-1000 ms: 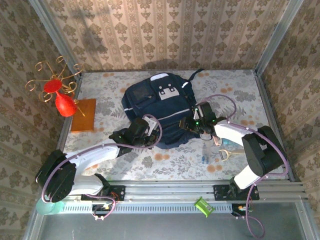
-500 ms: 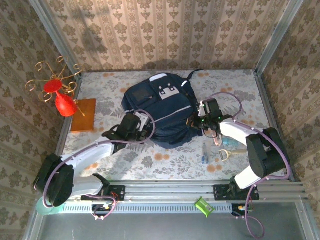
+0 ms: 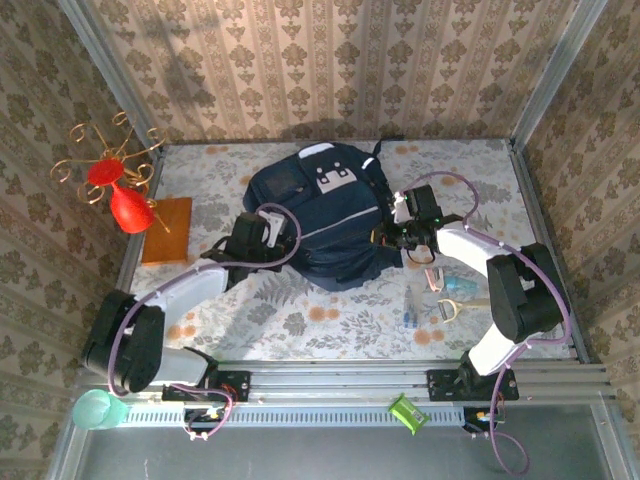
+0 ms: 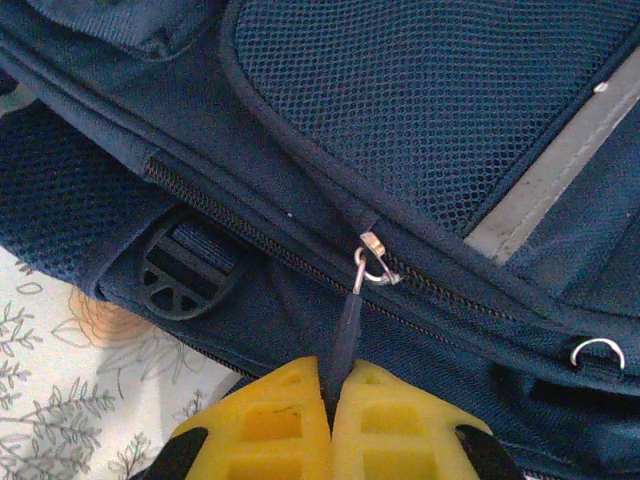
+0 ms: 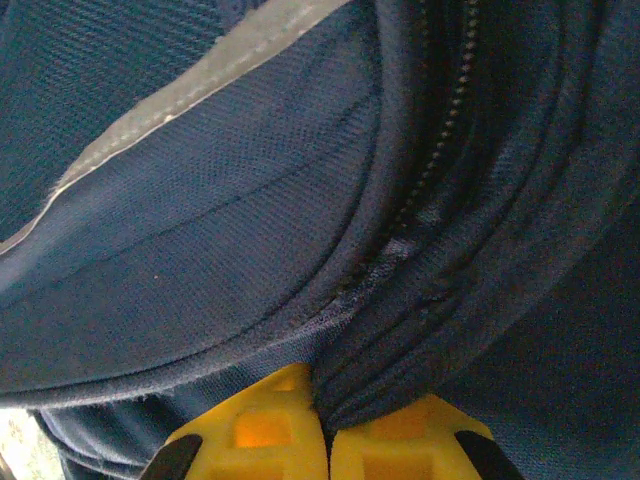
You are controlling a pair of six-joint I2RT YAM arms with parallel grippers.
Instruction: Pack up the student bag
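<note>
I see the student bag [image 3: 325,225] lying flat between the two claws, touching both. The left gripper [image 4: 328,388] is at the bag's left flank, clenched on the dark zip pull [image 4: 345,320] of a side zipper. The right gripper [image 5: 322,398] is at the bag's right flank, pinched tight on a fold of navy fabric beside a zipper seam.

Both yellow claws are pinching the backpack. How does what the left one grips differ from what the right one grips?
The left gripper pinches a thin dark zip pull, while the right gripper pinches a thick fold of fabric beside a zip. The left gripper sits at the student bag's left side, the right gripper at its right side. Both are yellow and shut tight.
</note>
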